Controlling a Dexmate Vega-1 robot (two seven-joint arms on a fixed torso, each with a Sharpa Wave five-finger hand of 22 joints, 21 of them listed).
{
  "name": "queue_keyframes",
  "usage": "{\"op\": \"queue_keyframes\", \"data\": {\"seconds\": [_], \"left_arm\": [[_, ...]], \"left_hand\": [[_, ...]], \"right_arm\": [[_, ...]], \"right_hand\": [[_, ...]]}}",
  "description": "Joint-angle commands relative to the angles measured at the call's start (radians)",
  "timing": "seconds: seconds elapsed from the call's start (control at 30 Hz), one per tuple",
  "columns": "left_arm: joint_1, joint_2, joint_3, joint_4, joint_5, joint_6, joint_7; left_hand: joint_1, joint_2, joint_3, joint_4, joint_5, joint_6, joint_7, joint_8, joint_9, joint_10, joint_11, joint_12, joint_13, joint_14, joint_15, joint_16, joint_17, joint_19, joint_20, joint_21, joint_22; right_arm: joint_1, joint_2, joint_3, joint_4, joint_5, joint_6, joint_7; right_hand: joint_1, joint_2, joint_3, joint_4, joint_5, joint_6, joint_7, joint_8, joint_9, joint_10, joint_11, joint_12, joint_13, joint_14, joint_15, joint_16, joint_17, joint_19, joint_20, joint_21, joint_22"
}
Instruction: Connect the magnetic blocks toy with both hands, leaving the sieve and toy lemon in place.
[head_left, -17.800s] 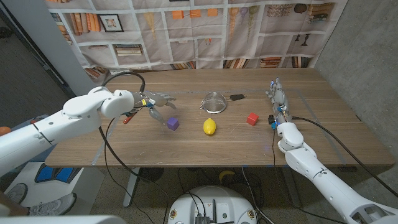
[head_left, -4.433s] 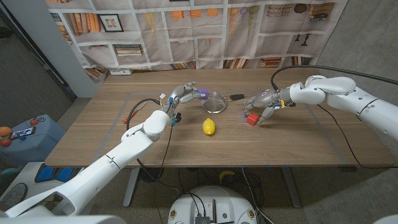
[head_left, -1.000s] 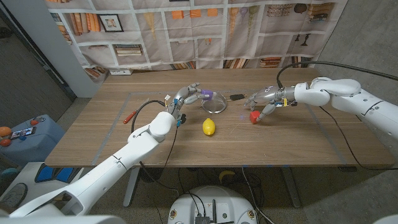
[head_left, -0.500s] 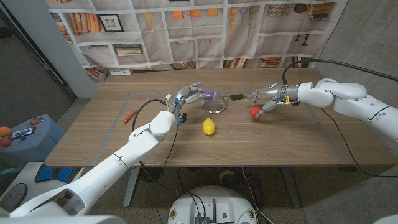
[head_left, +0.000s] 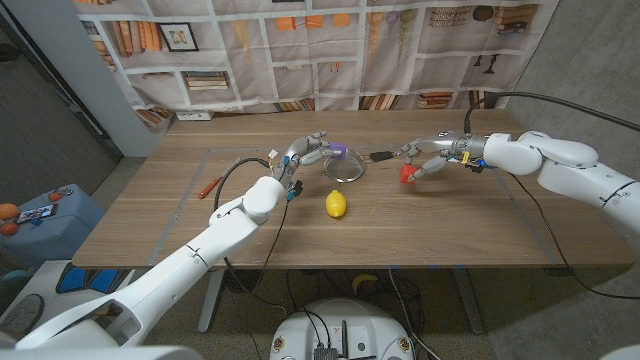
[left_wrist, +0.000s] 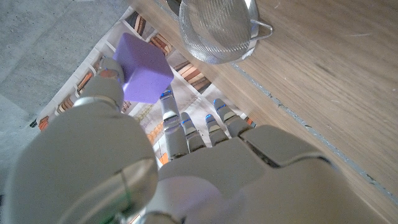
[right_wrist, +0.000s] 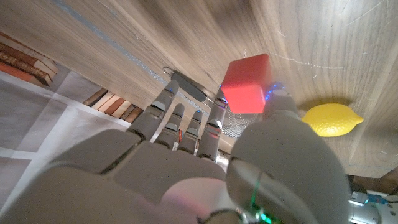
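Observation:
My left hand (head_left: 305, 150) holds a purple block (head_left: 338, 150) in its fingertips, lifted over the metal sieve (head_left: 347, 166). In the left wrist view the purple block (left_wrist: 144, 68) sits pinched at the fingertips of my left hand (left_wrist: 143, 162), with the sieve (left_wrist: 217, 28) beyond. My right hand (head_left: 435, 155) pinches a red block (head_left: 407, 174) and holds it just above the table, to the right of the sieve. The right wrist view shows the red block (right_wrist: 247, 83) gripped by my right hand (right_wrist: 205, 155), with the yellow toy lemon (right_wrist: 332, 119) past it. The lemon (head_left: 336, 204) lies in front of the sieve.
A red-handled tool (head_left: 207, 186) lies on the table's left part. A black cable (head_left: 228, 175) loops beside my left arm. The sieve's dark handle (head_left: 381, 155) points toward my right hand. A bookshelf-printed backdrop (head_left: 300, 50) hangs behind the table's far edge.
My right hand has lifted the red block a little. My left hand has picked up the purple block and carried it rightward over the sieve.

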Motion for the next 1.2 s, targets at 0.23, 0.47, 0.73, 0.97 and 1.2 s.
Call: {"op": "queue_keyframes", "data": {"seconds": [0.23, 0.47, 0.73, 0.97, 1.2], "left_arm": [[-0.001, -0.019, 0.004, 0.017, -0.003, -0.036, 0.0], [-0.01, -0.032, 0.006, 0.037, -0.012, -0.057, -0.009], [-0.03, -0.051, 0.011, 0.077, -0.016, -0.093, -0.022], [-0.036, -0.068, 0.012, 0.1, -0.022, -0.114, -0.019], [-0.029, -0.094, 0.007, 0.123, -0.029, -0.151, 0.003]], "left_hand": [[0.045, 0.048, 0.003, 0.005, 0.008, 0.104, -0.089, 0.008, 0.004, 0.01, 0.003, 0.003, 0.003, 0.008, -0.012, 0.002, 0.002, 0.004, 0.006, 0.007, 0.005], [0.045, 0.048, 0.003, 0.005, 0.008, 0.105, -0.09, 0.007, 0.004, 0.012, 0.001, 0.003, 0.003, 0.009, -0.012, 0.002, 0.002, 0.005, 0.005, 0.007, 0.005], [0.045, 0.049, 0.002, 0.005, 0.008, 0.105, -0.09, 0.006, 0.004, 0.012, 0.001, 0.003, 0.003, 0.011, -0.011, 0.002, 0.002, 0.006, 0.006, 0.008, 0.005], [0.045, 0.049, 0.001, 0.005, 0.008, 0.106, -0.09, 0.005, 0.004, 0.014, 0.003, 0.003, 0.003, 0.011, -0.011, 0.002, 0.002, 0.008, 0.008, 0.008, 0.005], [0.046, 0.05, 0.001, 0.005, 0.008, 0.108, -0.091, 0.005, 0.005, 0.016, 0.004, 0.003, 0.003, 0.016, -0.008, 0.004, 0.002, 0.009, 0.007, 0.009, 0.005]], "right_arm": [[-0.143, -0.007, 0.109, -0.08, 0.313, -0.197, -0.077], [-0.199, -0.007, 0.148, -0.107, 0.416, -0.238, -0.123], [-0.25, 0.008, 0.181, -0.131, 0.518, -0.284, -0.177], [-0.286, 0.031, 0.202, -0.138, 0.583, -0.302, -0.236], [-0.326, 0.072, 0.22, -0.143, 0.64, -0.309, -0.311]], "right_hand": [[0.022, 0.046, -0.005, 0.0, -0.004, 0.098, -0.089, 0.0, 0.005, 0.008, 0.01, -0.005, 0.002, -0.003, -0.077, 0.002, 0.007, 0.004, -0.083, -0.003, 0.002], [0.03, 0.05, -0.006, -0.005, -0.005, 0.092, -0.089, -0.005, 0.003, 0.006, 0.013, -0.008, 0.002, -0.002, -0.071, 0.002, 0.007, 0.003, -0.082, -0.003, 0.002], [0.04, 0.053, -0.006, -0.011, -0.006, 0.087, -0.089, -0.009, 0.001, 0.007, 0.015, -0.01, 0.002, -0.003, -0.067, 0.001, 0.006, 0.004, -0.077, -0.003, 0.002], [0.041, 0.056, -0.007, -0.011, -0.008, 0.092, -0.089, -0.008, 0.0, 0.008, 0.016, -0.011, 0.002, -0.005, -0.063, 0.0, 0.006, 0.003, -0.074, -0.003, 0.002], [0.044, 0.06, -0.008, -0.013, -0.01, 0.097, -0.089, -0.009, -0.004, 0.007, 0.018, -0.013, 0.002, -0.007, -0.058, -0.001, 0.006, 0.002, -0.067, -0.004, 0.002]]}}
